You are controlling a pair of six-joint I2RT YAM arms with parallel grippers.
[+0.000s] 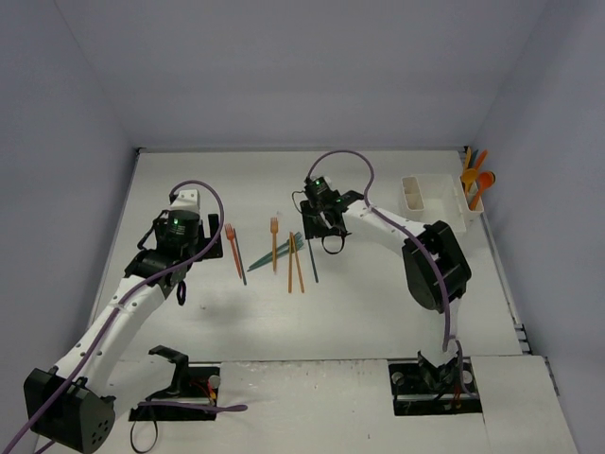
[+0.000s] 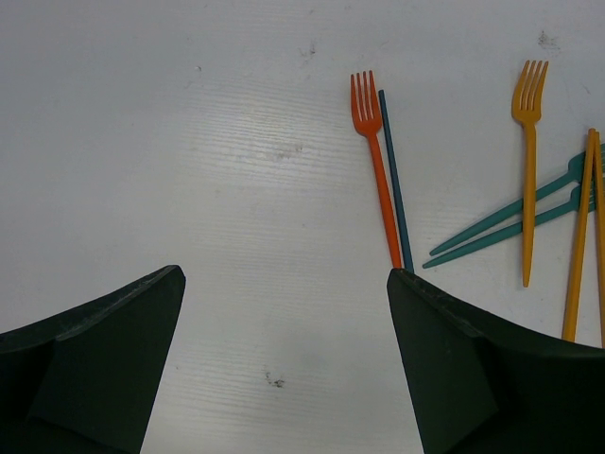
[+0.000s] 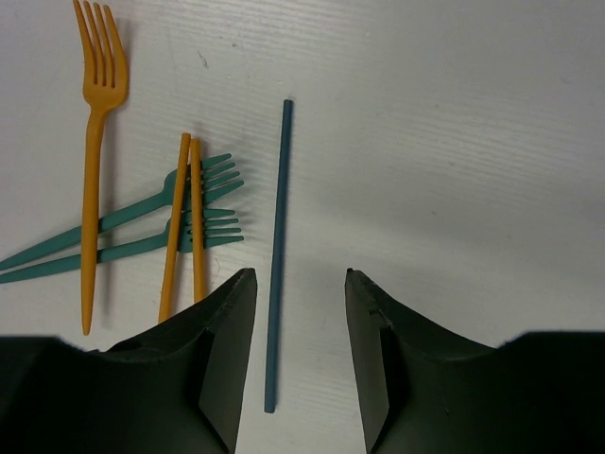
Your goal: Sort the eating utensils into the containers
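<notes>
From above, the white holder [image 1: 437,200] sits at 2 o'clock, with orange spoons [image 1: 475,178] standing at its right end. Loose forks [image 1: 274,236] lie at centre between the left gripper [image 1: 197,243] and the right gripper [image 1: 331,242].

Left wrist: jaws wide apart over the table [image 2: 236,142], an orange fork [image 2: 376,161] at 1 o'clock.

Right wrist: jaws apart, a teal stick [image 3: 276,255] lying between them with gaps on both sides.

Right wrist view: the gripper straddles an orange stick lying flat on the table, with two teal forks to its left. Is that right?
Not quite. The stick that the right gripper straddles is teal, not orange, as the right wrist view shows. It does lie flat on the table, with the two teal forks to its left.
</notes>
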